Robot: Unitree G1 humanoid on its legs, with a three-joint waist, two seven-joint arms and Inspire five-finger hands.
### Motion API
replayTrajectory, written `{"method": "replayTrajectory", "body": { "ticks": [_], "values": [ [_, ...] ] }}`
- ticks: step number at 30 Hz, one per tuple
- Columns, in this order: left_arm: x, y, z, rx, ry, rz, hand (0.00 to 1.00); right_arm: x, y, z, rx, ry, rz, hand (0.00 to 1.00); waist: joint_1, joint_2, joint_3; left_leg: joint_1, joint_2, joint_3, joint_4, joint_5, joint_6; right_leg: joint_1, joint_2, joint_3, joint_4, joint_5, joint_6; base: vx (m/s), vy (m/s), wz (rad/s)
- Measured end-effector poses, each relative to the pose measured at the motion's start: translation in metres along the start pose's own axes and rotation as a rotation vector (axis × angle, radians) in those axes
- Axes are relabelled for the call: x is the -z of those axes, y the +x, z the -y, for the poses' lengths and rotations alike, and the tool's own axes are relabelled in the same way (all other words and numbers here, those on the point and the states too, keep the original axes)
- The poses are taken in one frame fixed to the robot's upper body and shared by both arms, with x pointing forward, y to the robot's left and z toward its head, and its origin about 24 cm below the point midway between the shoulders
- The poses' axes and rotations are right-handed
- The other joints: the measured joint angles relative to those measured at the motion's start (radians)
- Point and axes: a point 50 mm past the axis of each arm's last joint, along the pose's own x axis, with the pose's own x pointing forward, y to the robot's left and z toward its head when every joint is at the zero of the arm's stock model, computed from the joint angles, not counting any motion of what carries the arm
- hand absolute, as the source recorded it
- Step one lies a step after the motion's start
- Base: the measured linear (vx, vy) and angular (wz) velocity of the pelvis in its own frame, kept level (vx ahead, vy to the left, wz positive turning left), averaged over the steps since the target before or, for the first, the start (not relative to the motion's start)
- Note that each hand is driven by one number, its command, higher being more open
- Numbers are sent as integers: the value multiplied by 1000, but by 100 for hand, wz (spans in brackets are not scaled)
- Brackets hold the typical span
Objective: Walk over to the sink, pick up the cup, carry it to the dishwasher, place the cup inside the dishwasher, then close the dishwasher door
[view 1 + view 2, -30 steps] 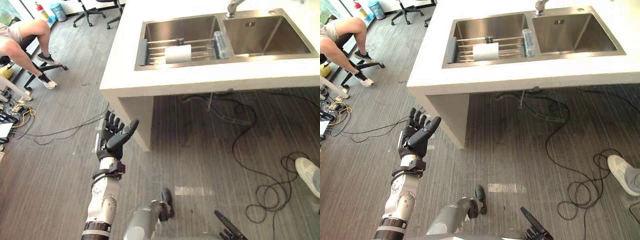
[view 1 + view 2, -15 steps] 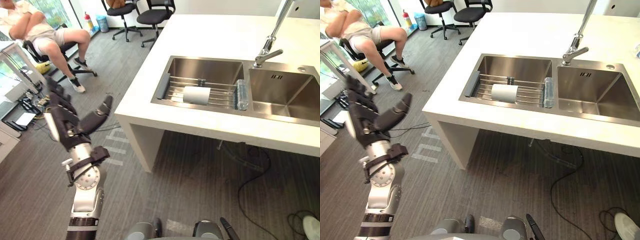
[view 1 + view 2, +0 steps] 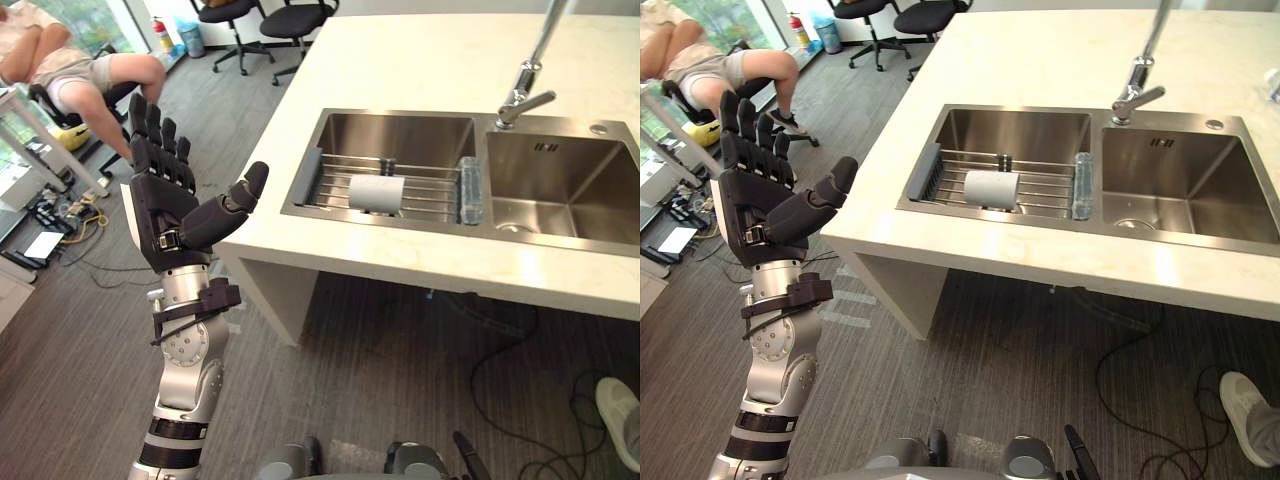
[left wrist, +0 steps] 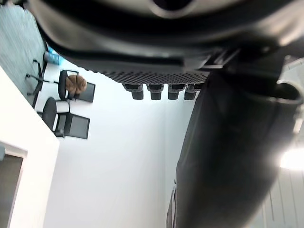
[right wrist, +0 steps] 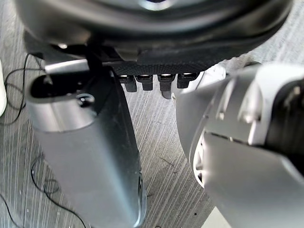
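The cup (image 3: 376, 193) is pale and round and lies on its side on a wire rack (image 3: 420, 185) across the left basin of a steel double sink (image 3: 400, 135). The sink is set in a white counter (image 3: 420, 60). My left hand (image 3: 165, 215) is raised to the left of the counter's corner, apart from it, open with its fingers straight and nothing in it. My right hand (image 5: 85, 142) hangs low over the grey floor, its fingers straight, and one of its fingertips (image 3: 465, 445) shows at the bottom edge of the left eye view.
A tap (image 3: 525, 85) stands behind the sink. A clear thing (image 3: 470, 190) lies at the rack's right end. A person (image 3: 70, 65) sits at the far left, with office chairs (image 3: 290, 20) behind. Cables (image 3: 500, 370) loop under the counter, near a person's shoe (image 3: 620, 405).
The camera has swung up and nearer to the sink over the last second. My left hand has risen and now stands upright, closer to the counter's corner.
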Motion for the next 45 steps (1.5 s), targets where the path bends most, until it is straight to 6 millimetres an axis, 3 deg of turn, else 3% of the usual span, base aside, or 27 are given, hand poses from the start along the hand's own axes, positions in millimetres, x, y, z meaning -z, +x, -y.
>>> {"method": "replayTrajectory", "body": {
  "ticks": [3,11,15,22,25,26,28,30,33,34,35,36,38,41,45],
  "values": [
    [-1,4,10,90,-27,9,100,1,0,0,14,0,-1,100,-6,15,-10,7,1,16,-21,7,8,1,10,13,-30,21,1,-31,29,-16],
    [-2,14,18,138,-85,-3,100,1,1,-3,22,-49,10,100,-6,21,-17,16,18,19,-64,2,23,-9,27,21,-70,46,8,-52,12,-6],
    [2,14,16,105,-74,-42,100,2,3,-6,29,-116,5,100,22,12,-21,3,18,62,-58,-10,37,-42,-2,-26,-42,48,11,-25,40,-27],
    [17,12,13,46,-76,-106,100,-2,5,-16,4,-209,-3,100,-3,10,-20,-9,18,65,-32,-11,32,-64,-15,-25,21,33,25,21,-20,1],
    [22,11,12,41,-54,-132,100,-2,5,-18,-2,-251,-8,100,-11,-16,3,-43,1,56,104,-16,18,-52,-60,-34,102,-34,14,-94,-42,29],
    [22,11,11,41,-53,-134,100,-2,6,-19,-4,-267,-15,100,-10,-30,27,-98,8,56,248,-8,0,-20,-71,-43,99,-36,11,-124,-60,32],
    [23,8,9,38,-67,-147,100,-4,5,-19,-3,-293,-17,100,-3,-43,49,-161,22,60,327,-42,-53,9,-76,-48,100,-38,-5,-166,-62,10],
    [25,2,6,53,-65,-166,100,-11,2,-14,10,-303,-5,100,13,-37,51,-181,40,59,211,3,-63,15,-74,-37,128,-53,-18,-141,7,-19],
    [23,-1,6,84,-74,-164,100,-16,0,-9,14,-315,21,100,17,-35,50,-191,59,58,254,-7,-36,10,-67,-6,137,-54,-19,-18,120,-43],
    [21,0,7,100,-78,-154,100,-18,-2,-8,14,-325,31,100,17,-26,41,-182,67,60,293,-48,2,-13,-57,21,152,-54,-17,24,194,-63],
    [18,-1,9,117,-83,-143,100,-24,-3,-6,20,-351,37,100,14,25,6,-160,96,62,234,-136,10,-48,-17,39,175,-55,-3,39,212,-61],
    [16,2,8,134,-76,-128,100,-22,-3,-6,26,-350,33,100,12,19,9,-167,96,70,230,-84,17,-71,-19,53,201,-62,14,49,213,-52],
    [17,1,4,136,-55,-145,100,-5,-3,2,50,-327,-24,100,6,-16,-6,-125,38,115,131,-56,33,-98,-69,92,195,-58,38,91,195,-26],
    [18,0,6,146,-70,-159,100,-1,-5,7,60,-265,-17,100,-29,-16,-28,-52,-28,101,-50,42,41,-72,-115,71,150,-46,73,149,116,27],
    [25,0,26,265,-84,-220,100,2,-5,9,63,-244,-20,100,-35,-18,-38,-30,-36,52,-124,89,50,-26,-114,4,86,-34,95,161,-9,38]
  ]
}}
